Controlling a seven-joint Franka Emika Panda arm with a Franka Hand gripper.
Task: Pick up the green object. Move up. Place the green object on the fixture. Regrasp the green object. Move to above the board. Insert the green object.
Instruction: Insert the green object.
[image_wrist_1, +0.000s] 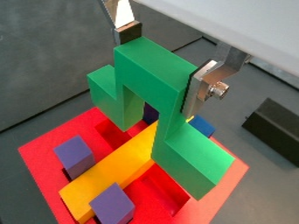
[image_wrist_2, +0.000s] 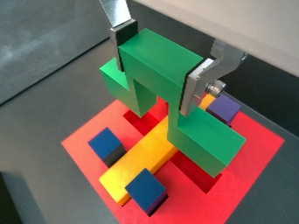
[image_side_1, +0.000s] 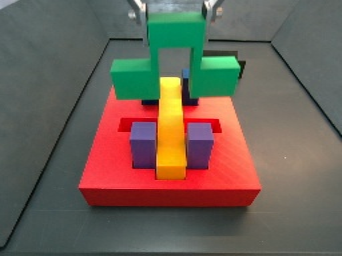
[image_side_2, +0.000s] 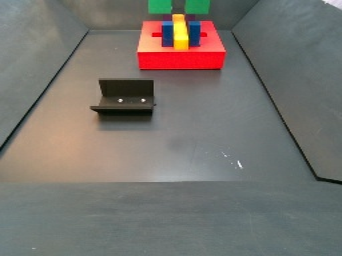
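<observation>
My gripper (image_wrist_1: 165, 58) is shut on the green object (image_wrist_1: 149, 80), with one silver finger (image_wrist_1: 204, 84) on each side of its top bridge. The bright green U-shaped piece hangs upright over the red board (image_wrist_1: 45, 154), its two legs straddling the middle of the long yellow bar (image_wrist_1: 117, 168). In a side view the green object (image_side_1: 175, 60) hangs above the board. Its feet do not touch the board. The black fixture (image_side_2: 124, 97) stands bare on the floor, well away from the board (image_side_2: 181, 58).
Two purple blocks (image_side_1: 143, 143) (image_side_1: 201, 143) flank the yellow bar (image_side_1: 170, 125) on the board. Blue blocks (image_wrist_2: 107, 143) (image_wrist_2: 146, 188) sit along its other side. Dark grey walls slope up around the floor (image_side_2: 174, 150).
</observation>
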